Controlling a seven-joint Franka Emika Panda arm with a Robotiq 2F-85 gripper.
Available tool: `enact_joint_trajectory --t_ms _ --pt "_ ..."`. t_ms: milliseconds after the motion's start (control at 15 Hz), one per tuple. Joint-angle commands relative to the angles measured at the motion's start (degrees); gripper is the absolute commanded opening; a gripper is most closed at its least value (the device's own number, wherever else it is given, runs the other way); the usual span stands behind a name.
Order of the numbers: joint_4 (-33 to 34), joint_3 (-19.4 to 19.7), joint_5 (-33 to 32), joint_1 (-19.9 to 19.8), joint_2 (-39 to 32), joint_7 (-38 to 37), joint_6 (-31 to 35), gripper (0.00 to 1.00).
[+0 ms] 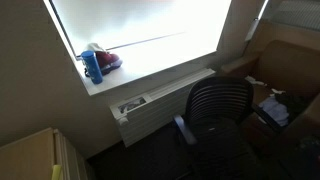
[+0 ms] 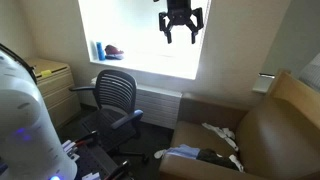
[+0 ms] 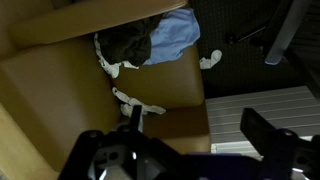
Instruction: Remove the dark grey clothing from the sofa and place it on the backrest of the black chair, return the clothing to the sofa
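Brown-tan panels of the sofa (image 3: 60, 110) fill most of the wrist view. The dark grey clothing (image 3: 128, 45) lies crumpled on its seat at about 11 o'clock. It touches a light blue cloth (image 3: 172, 35) just beside it, toward 1 o'clock. Small white items (image 3: 140, 105) lie on the seat below the dark grey clothing.

The gripper (image 3: 197, 125) shows at 6 o'clock in this view, well above the sofa. Its two fingers (image 3: 262, 128) are spread wide apart and hold nothing.

In an exterior view the gripper (image 2: 181, 35) hangs high before the bright window (image 2: 140, 30), at 12 o'clock, with the jaws apart. The black chair (image 2: 115, 95) stands upright under the window at about 9 o'clock, well apart from the sofa (image 2: 275, 125) at 4 o'clock. The dark grey clothing (image 2: 212, 156) is a dark heap at the front of the sofa seat.

In an exterior view the black chair (image 1: 220, 105) stands near a white radiator (image 1: 165, 100). A blue bottle (image 1: 92, 66) stands on the window sill (image 1: 150, 75) at 10 o'clock.
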State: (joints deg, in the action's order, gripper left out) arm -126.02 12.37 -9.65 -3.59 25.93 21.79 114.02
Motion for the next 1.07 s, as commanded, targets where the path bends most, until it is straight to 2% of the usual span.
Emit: enact_joint_trajectory --t_ms 0,133,200,400,533,600,667,733,800,1000 --pt "0.1 -0.4 0.3 -0.5 -0.1 0.2 -0.1 1.0" --pt "-2.2 -1.5 -1.4 -2.3 -4.7 -8.2 7.9 1.0" --pt "-4.3 -1.2 -2.6 -3.2 -6.5 -11.1 14.0 1.0" --pt "-2.6 -1.0 -8.0 -5.8 -13.6 -16.3 28.1 1.0" --pt "-1.4 -1.1 -12.7 -9.0 -21.6 -24.2 38.2 1.0" --pt "0.6 -1.6 -15.6 -10.3 -24.8 -28.8 38.0 1.0" --pt "2.6 -1.6 -17.1 -10.4 -26.7 -31.1 32.8 1.0" --pt "2.7 -1.0 -13.3 -8.9 -25.1 -27.4 27.2 1.0" --pt "-0.8 -0.3 -14.5 -9.0 -23.8 -27.7 33.9 1.0" --pt "2.1 -0.3 -13.9 -8.6 -26.0 -27.7 29.6 1.0"
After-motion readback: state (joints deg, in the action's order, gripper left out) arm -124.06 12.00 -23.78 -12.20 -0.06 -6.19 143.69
